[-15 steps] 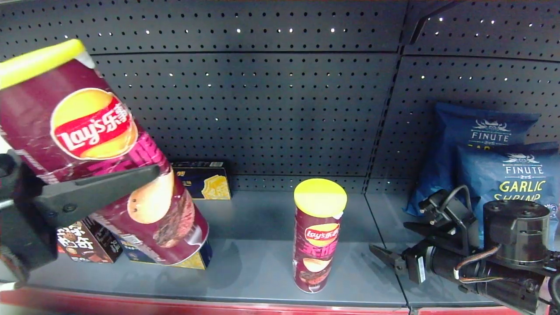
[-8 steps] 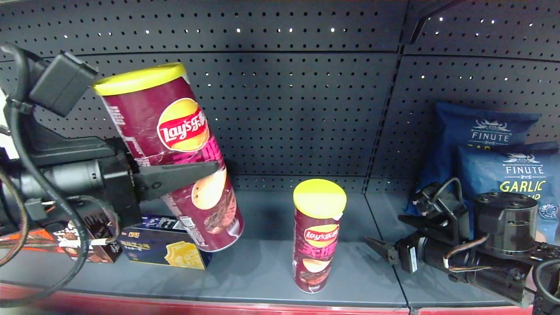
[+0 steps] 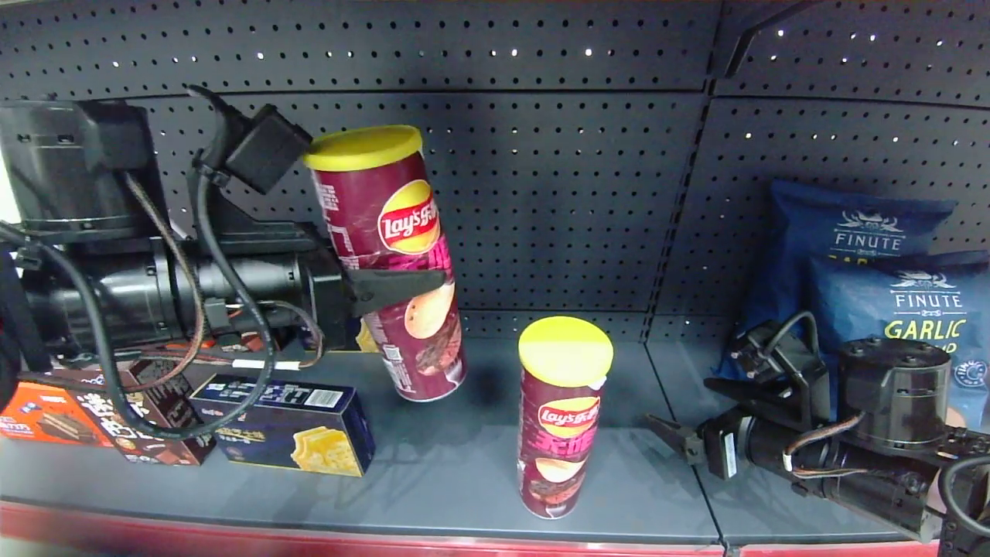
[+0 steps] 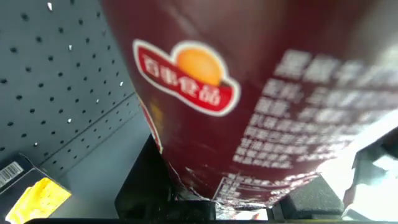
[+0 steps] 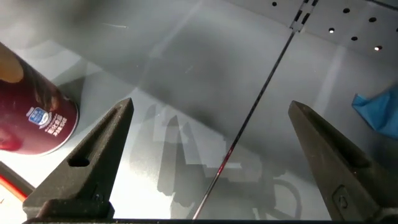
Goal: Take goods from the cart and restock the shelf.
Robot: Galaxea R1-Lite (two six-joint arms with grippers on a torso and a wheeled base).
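Observation:
A maroon chips can (image 3: 394, 263) with a yellow lid hangs tilted above the grey shelf (image 3: 456, 472), its base just over the shelf floor near the back. My left gripper (image 3: 390, 282) is shut on its middle, and the can's side (image 4: 261, 106) looms close in the left wrist view. A second, matching can (image 3: 561, 433) stands upright on the shelf, a little right of and in front of the held one. My right gripper (image 3: 673, 441) hovers low to the right of that standing can (image 5: 31, 112), open (image 5: 211, 162) with nothing between its fingers.
Blue snack bags (image 3: 874, 263) lean at the back right. A navy cracker box (image 3: 286, 425), a brown box (image 3: 155, 425) and an orange box (image 3: 46, 414) lie at the left front. The pegboard wall (image 3: 541, 193) closes the back. A red strip (image 3: 387, 538) marks the shelf's front edge.
My left arm has carried the can rightward and deeper over the shelf, and the can now stands more upright. The right gripper has barely shifted.

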